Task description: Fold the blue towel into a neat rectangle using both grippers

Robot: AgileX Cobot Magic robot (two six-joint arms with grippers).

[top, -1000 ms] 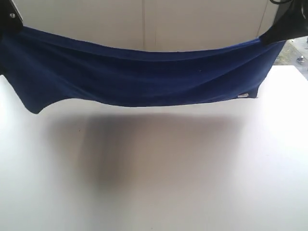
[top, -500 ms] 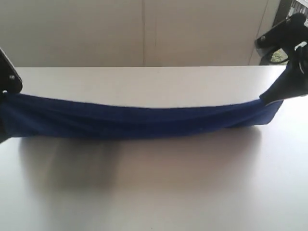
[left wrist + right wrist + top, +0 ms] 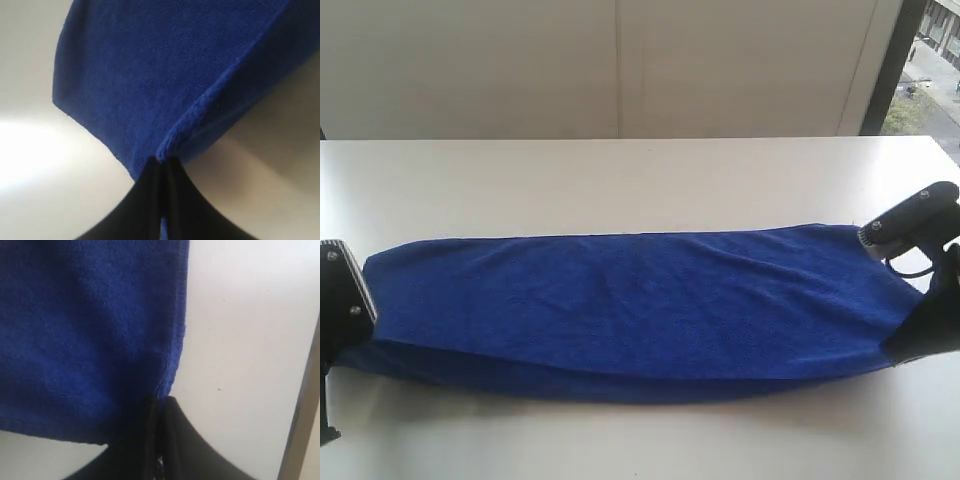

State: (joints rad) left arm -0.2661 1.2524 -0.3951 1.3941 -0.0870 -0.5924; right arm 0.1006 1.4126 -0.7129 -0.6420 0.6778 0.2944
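While its black jaws are pressed together, the left gripper [image 3: 161, 162] pinches a corner of the blue towel [image 3: 630, 305], and the cloth spreads away from the tips. Just beyond this grip, a hemmed upper layer lies over a second layer of the same cloth. The right gripper [image 3: 159, 400] is also closed tight, pinching the corner at the other end, where the side edge of the towel runs straight away from it.

Between the two grippers the towel is stretched out long, its far part on the white surface [image 3: 620, 180] and its near edge still held up off it. Its lower layer shows as a darker strip along the edge that joins the two grips. Beyond the far edge of the towel the surface is bare. Behind it stands a pale wall [image 3: 620, 60], and a window [image 3: 930, 50] is well beyond the right gripper.
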